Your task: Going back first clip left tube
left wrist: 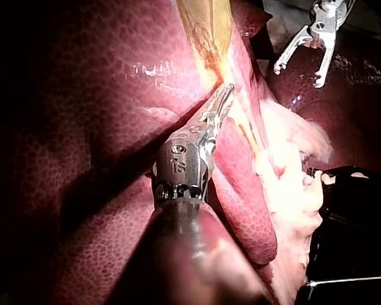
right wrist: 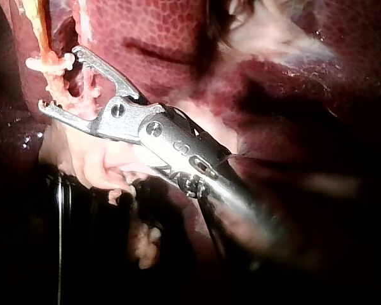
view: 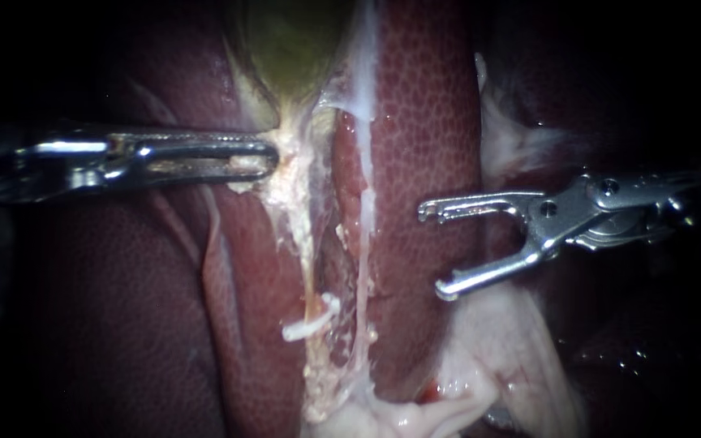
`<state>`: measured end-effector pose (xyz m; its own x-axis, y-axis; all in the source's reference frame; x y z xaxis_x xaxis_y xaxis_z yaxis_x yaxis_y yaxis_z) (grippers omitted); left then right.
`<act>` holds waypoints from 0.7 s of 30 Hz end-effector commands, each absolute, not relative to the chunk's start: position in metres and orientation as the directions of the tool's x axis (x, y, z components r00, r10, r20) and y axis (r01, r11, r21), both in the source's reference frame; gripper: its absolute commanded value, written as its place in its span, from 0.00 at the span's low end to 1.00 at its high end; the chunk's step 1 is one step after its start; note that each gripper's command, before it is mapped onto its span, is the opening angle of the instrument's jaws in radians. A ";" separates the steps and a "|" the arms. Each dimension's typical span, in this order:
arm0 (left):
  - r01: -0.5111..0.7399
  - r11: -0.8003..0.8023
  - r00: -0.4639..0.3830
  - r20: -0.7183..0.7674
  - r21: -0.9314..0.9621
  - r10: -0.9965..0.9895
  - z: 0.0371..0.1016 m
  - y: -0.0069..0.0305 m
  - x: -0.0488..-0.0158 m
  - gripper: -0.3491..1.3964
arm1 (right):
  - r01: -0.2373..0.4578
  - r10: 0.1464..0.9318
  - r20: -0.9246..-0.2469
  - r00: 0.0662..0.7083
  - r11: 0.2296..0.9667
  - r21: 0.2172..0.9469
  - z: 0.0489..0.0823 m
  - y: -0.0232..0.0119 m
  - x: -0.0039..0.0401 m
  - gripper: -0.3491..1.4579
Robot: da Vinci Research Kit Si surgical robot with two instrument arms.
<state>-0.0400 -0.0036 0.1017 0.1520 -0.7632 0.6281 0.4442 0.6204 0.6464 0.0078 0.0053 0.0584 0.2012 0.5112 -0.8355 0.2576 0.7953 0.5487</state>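
The greenish gallbladder (view: 294, 40) narrows into a pale neck, and my left instrument (view: 263, 158) is shut on that neck tissue, holding it sideways. The left tube (view: 306, 251) runs down from there and carries a white clip (view: 310, 323) across it. Beside it runs the thinner, whitish right tube (view: 364, 243). My right instrument (view: 434, 251) hovers over the liver lobe (view: 423, 122), well to the right of both tubes, its jaws wide open with nothing in them. The left wrist view shows my left instrument (left wrist: 222, 105) gripping under the gallbladder (left wrist: 206, 25). In the right wrist view my right instrument (right wrist: 60, 79) gapes.
Dark red liver (view: 107, 308) lies on both sides of the cleft that holds the tubes. Pale fatty tissue (view: 496, 357) bunches below my right instrument and at the foot of the tubes. In the left wrist view my right instrument (left wrist: 298, 75) stands far beyond the tubes.
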 end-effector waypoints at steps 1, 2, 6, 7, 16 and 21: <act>0.445 0.621 0.155 0.627 0.646 -0.763 0.1019 -0.0037 -0.0402 0.00 | 0.257 0.511 -0.836 0.201 0.795 0.549 0.0584 0.0053 0.0078 0.52; 0.445 0.621 0.155 0.627 0.645 -0.763 0.1020 -0.0037 -0.0403 0.00 | 0.257 0.511 -0.836 0.201 0.795 0.549 0.0584 0.0053 0.0078 0.52; 0.444 0.623 0.164 0.625 0.644 -0.763 0.1024 -0.0039 -0.0406 0.00 | 0.257 0.511 -0.836 0.201 0.795 0.549 0.0583 0.0053 0.0078 0.52; 0.445 0.623 0.166 0.624 0.644 -0.764 0.1025 -0.0039 -0.0407 0.00 | 0.257 0.511 -0.836 0.201 0.795 0.549 0.0583 0.0053 0.0078 0.52; 0.441 0.629 0.170 0.629 0.640 -0.759 0.1027 -0.0040 -0.0408 0.00 | 0.257 0.511 -0.836 0.200 0.796 0.548 0.0582 0.0053 0.0079 0.52; 0.441 0.629 0.173 0.628 0.640 -0.759 0.1028 -0.0040 -0.0409 0.00 | 0.257 0.511 -0.836 0.200 0.796 0.548 0.0582 0.0053 0.0079 0.52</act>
